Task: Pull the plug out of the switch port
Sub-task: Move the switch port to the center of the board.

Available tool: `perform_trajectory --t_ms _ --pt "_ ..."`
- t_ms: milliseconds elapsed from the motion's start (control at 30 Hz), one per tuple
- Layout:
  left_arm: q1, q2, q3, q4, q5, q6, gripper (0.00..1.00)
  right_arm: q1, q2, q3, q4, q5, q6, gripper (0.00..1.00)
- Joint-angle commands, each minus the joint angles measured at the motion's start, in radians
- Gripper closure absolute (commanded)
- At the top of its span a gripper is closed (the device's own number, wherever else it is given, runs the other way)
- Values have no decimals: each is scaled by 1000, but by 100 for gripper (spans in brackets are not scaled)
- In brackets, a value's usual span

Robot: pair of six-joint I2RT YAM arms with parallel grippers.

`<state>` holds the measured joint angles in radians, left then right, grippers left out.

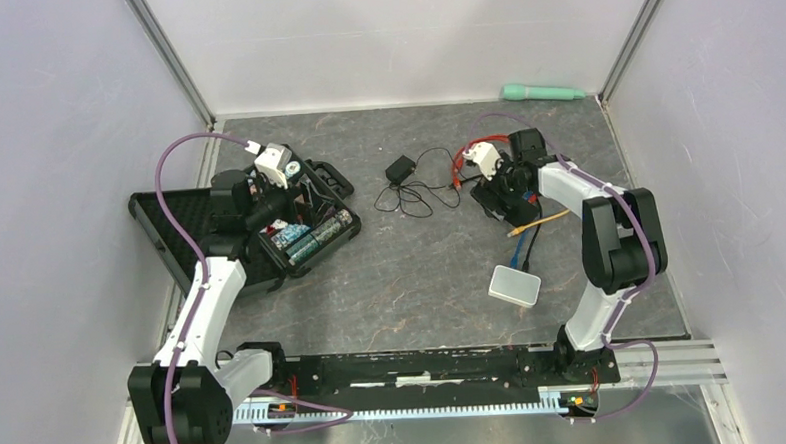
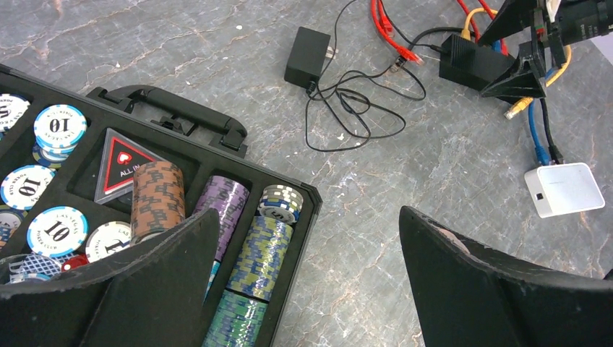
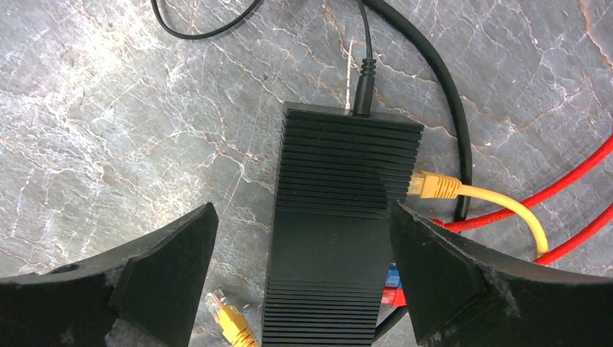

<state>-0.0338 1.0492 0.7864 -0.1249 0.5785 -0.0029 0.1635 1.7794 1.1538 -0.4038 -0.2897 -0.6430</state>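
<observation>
1. Counter point(image 1: 412, 281): a grey marbled surface that carries every item below.
2. Switch point(image 3: 340, 217): a black ribbed box lying flat on the counter, right of centre in the top view and directly beneath the right arm's wrist. A black power lead point(image 3: 363, 79) enters its far end.
3. Yellow plug point(image 3: 432, 186): seated in a port on the side of the switch, at picture right in the right wrist view. Its yellow cable curves away across the red cables point(image 3: 578, 181).
4. Blue and red plugs point(image 3: 392, 282): on the same side of the switch, nearer the camera and partly hidden by a finger.
5. Loose yellow connector point(image 3: 230, 322): lying on the counter beside the opposite side of the switch, in no port.
6. Right claw point(image 3: 301, 217): fingers spread wide apart, one on each side of the switch, gripping nothing. Whether either finger touches the box cannot be told.
7. Left claw point(image 2: 307, 217): fingers wide apart and empty, above the corner of the open poker chip case point(image 2: 173, 108), well apart from the switch.
8. Power adapter point(image 2: 307, 54): a small black block with tangled thin cord, between the case and the switch.
9. White box point(image 1: 514, 286): flat on the counter, nearer the arm bases than the switch.
</observation>
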Motion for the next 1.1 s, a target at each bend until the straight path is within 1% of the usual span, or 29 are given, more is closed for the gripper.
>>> perform_trajectory --t_ms 0,300,467,600,700,833,967,1067 --pt "5 -5 28 33 19 -21 0 -10 26 65 -43 -15 -61 5" --pt "6 -1 21 34 14 -12 0 -53 67 127 -68 -36 -89 5" --pt "6 -4 21 33 14 -11 0 -64 140 199 -165 -89 -128 5" --pt "6 -10 22 35 14 -13 0 -64 165 208 -175 -108 -146 6" --pt "6 -12 16 40 16 -14 0 -63 174 213 -195 -122 -170 10" --pt "6 -20 16 42 18 -16 0 -46 172 198 -209 -88 -186 21" --pt "6 -19 6 56 23 -22 0 -1 153 130 -217 -49 -254 28" --pt "6 -21 7 56 25 -25 0 33 108 65 -221 -61 -307 36"
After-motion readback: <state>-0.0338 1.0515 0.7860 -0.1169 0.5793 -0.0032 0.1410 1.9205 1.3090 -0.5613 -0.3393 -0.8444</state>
